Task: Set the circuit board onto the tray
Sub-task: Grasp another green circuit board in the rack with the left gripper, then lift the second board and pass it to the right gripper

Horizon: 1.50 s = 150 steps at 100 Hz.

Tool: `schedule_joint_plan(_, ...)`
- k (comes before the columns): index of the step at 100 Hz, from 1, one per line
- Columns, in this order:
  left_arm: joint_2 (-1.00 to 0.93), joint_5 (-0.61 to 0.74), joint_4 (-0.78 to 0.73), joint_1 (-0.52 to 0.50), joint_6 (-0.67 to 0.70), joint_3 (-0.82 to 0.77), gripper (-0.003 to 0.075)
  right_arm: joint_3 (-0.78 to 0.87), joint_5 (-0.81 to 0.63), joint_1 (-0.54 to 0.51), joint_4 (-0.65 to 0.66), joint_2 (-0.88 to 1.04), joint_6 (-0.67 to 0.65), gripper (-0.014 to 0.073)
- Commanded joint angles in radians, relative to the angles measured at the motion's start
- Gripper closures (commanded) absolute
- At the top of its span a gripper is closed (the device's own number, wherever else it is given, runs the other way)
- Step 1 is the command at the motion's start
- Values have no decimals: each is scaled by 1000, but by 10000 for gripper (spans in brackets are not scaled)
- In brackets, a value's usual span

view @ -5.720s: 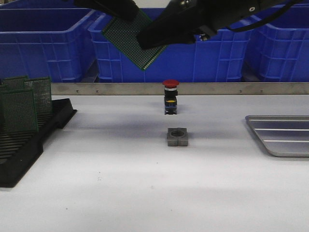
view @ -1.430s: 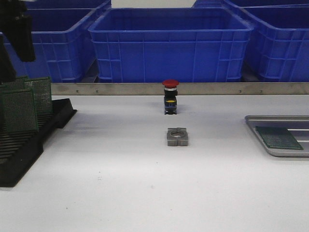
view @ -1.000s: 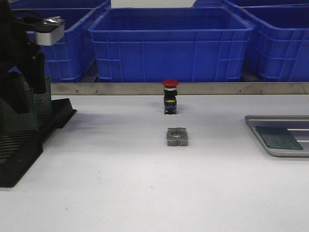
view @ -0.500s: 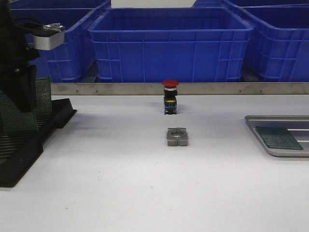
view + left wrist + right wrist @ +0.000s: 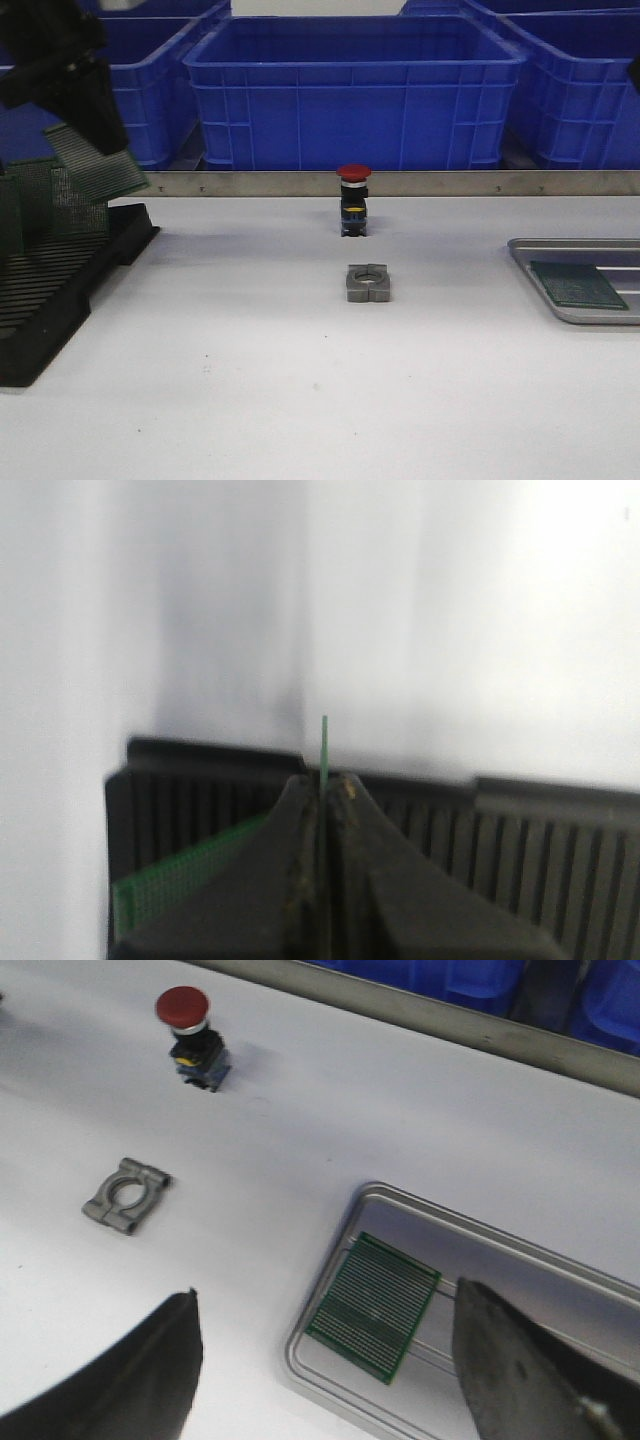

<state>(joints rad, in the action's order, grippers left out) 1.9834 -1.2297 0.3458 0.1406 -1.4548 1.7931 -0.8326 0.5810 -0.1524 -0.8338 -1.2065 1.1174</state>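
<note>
Gripping a green circuit board [image 5: 97,163] edge-on, the left jaws [image 5: 322,780] are clenched on it above the black slotted rack [image 5: 50,290]; the left wrist view shows the board only as a thin green line [image 5: 324,748] rising between the closed fingers, while the front view shows its perforated face, tilted and lifted clear of the rack's slots. Other green boards [image 5: 55,200] stand upright in the rack, one visible as a green patch [image 5: 185,875] in the left wrist view. The right jaws [image 5: 325,1380] are spread wide and hold nothing, their two dark fingers [image 5: 140,1380] framing the silver tray [image 5: 560,1280] below; the front view shows only the tray's near end at the right edge [image 5: 540,285]. A second circuit board [image 5: 374,1307] lies flat inside the tray. On the white tabletop [image 5: 300,400] stand a red-capped push button [image 5: 353,200] and, nearer, a grey metal clamp block [image 5: 367,283], well apart from the tray. Blue bins [image 5: 350,90] line the back.
</note>
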Motion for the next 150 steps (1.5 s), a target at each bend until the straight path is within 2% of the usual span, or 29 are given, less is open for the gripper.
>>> schedule_joint_plan(1,-70,-48,182,11,12,53,740,-23,-14,62,-44,32,87,57)
schedule_joint_plan(19,-70,-48,387,60,-23,58,740,-23,-15,209,-117,32,213,57)
schedule_joint_plan(30,-70,-48,456,103,-23,58,740,-23,-19,282,-179,29,285,57)
schedule_joint_plan(50,-70,-48,522,188,-23,58,740,-23,-26,370,-209,4,426,57)
schedule_joint_plan(88,-70,-48,560,335,-23,58,740,-24,-38,382,-328,-92,591,57)
schedule_joint_plan(124,-70,-48,611,375,-23,58,740,-24,-37,382,-415,-187,604,64)
schedule_joint_plan(132,-70,-48,613,375,-23,58,740,-24,-37,382,-434,-198,604,144)
schedule_joint_plan(150,-70,-48,613,375,-23,58,740,-24,-37,382,-518,-199,604,543)
